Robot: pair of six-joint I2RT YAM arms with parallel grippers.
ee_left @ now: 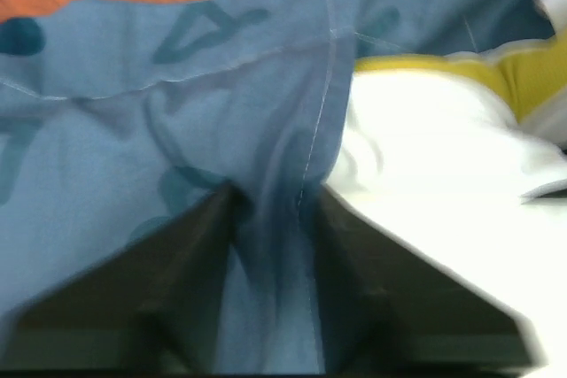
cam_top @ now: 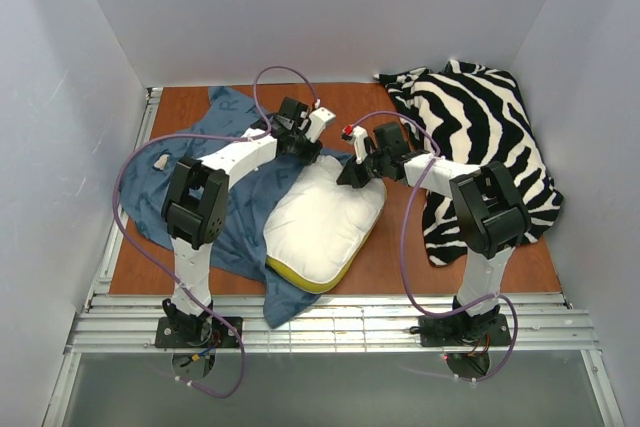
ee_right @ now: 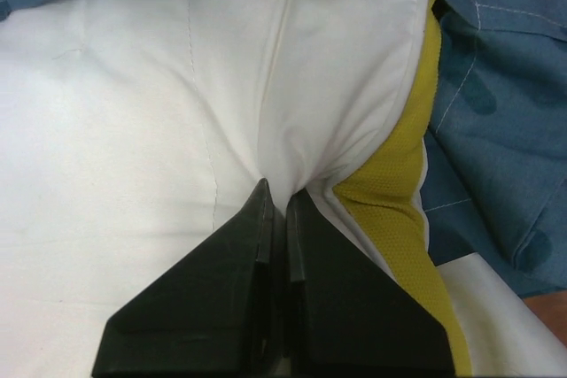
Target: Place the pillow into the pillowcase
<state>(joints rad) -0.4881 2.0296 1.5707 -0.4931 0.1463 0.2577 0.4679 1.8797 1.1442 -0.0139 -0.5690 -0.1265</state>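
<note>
My left pincer (ee_left: 270,196) pinches a fold of the blue pillowcase (ee_left: 115,148); my right pincer (ee_right: 276,190), closed tight, grips the white pillow (ee_right: 124,112). Beneath both lies an orange-brown table (cam_top: 380,272), with white walls (cam_top: 300,7) beyond.

The left arm (cam_top: 195,202) and the right arm (cam_top: 488,209) are built alike: white tube links joined by boxy black joint housings, each on a black base (cam_top: 190,332). A thin purple cable (cam_top: 125,217) loops along each arm from base to wrist. Each wrist carries a white camera block (cam_top: 320,119); a red dot (cam_top: 348,131) shows by the right one. The left claw (ee_left: 275,190) and the right claw (ee_right: 279,188) have matte black, wedge-shaped fingers (ee_right: 354,307).
</note>
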